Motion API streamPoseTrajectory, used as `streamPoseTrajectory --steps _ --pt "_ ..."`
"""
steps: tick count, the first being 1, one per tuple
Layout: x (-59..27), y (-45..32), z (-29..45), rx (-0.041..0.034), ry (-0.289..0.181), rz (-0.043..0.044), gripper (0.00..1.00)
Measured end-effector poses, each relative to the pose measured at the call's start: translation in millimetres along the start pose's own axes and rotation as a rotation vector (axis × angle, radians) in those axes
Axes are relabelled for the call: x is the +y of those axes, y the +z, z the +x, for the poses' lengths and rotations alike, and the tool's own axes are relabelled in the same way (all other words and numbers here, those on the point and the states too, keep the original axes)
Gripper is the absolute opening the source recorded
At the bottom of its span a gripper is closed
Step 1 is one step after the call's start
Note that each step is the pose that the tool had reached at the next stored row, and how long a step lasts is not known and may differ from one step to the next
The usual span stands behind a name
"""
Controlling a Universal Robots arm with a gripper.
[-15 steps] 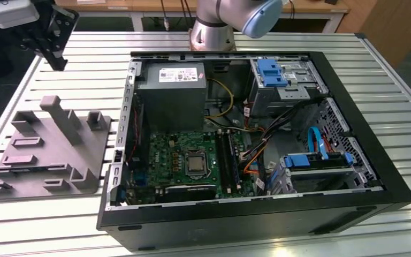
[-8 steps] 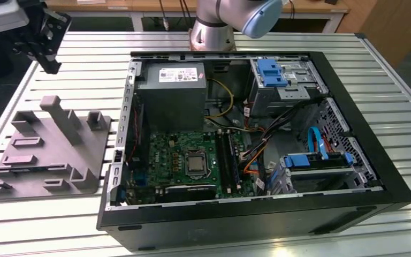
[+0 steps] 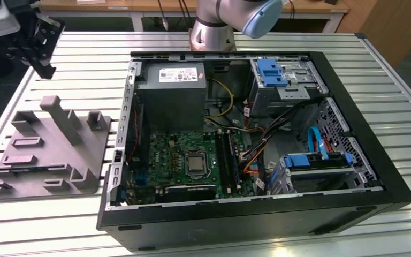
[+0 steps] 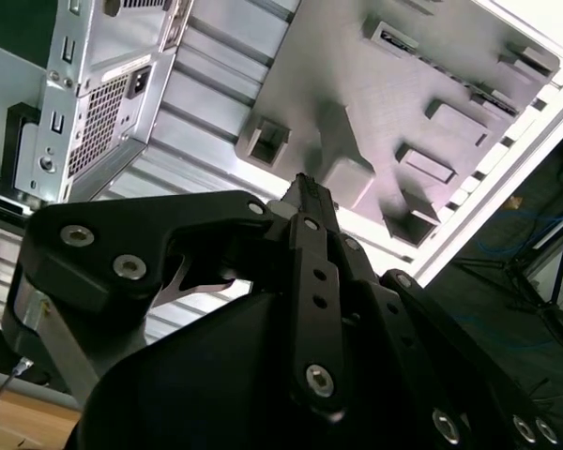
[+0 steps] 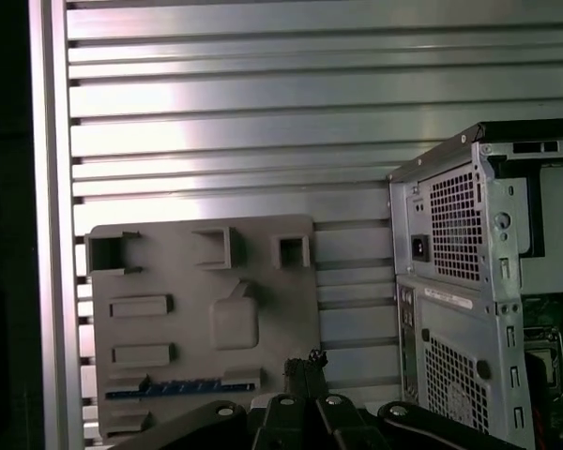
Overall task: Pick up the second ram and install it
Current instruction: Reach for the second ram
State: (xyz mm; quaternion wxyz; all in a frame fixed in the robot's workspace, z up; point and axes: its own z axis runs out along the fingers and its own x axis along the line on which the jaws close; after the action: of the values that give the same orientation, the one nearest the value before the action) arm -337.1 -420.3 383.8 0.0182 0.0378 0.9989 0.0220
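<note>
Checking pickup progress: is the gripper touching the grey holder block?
Apart. In the exterior view the gripper hangs clear of the grey holder block, with bare slats of the table showing between them.

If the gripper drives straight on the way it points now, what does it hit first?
Most likely the grey holder block: in both wrist views the gripper points at its face, with nothing visible between them. The gap to it is hard to judge.

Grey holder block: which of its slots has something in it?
The long slot along one edge: the thin blue second ram lies in it; the others look empty.
</note>
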Motion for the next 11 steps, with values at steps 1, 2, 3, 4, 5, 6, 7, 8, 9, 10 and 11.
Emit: streamPoseTrajectory --steps 1,2,3,4,5,6,7,8,9,10,11 --pt "-1.1 0.3 0.9 0.0 0.0 0.0 0.1" --pt "-2.3 0.6 1.9 0.0 0.0 0.0 0.1" --pt "-3.7 0.8 2.9 0.0 0.0 0.0 0.1" --pt "-5.0 1.1 3.9 0.0 0.0 0.0 0.1" --pt "-6.2 1.4 4.9 0.0 0.0 0.0 0.1" --pt "-7.5 1.7 5.9 0.0001 0.0 0.0001 0.1" --pt "-8.6 2.0 6.9 0.0001 0.0 0.0001 0.1" --pt "-9.7 2.3 8.0 0.0001 0.0 0.0001 0.1" --pt "-10.8 2.7 9.0 0.0 0.0 0.0 0.1" --pt "-11.9 3.0 10.0 0.0 0.0 0.0 0.1" --pt "-12.9 3.3 11.0 0.0 0.0 0.0 0.1"
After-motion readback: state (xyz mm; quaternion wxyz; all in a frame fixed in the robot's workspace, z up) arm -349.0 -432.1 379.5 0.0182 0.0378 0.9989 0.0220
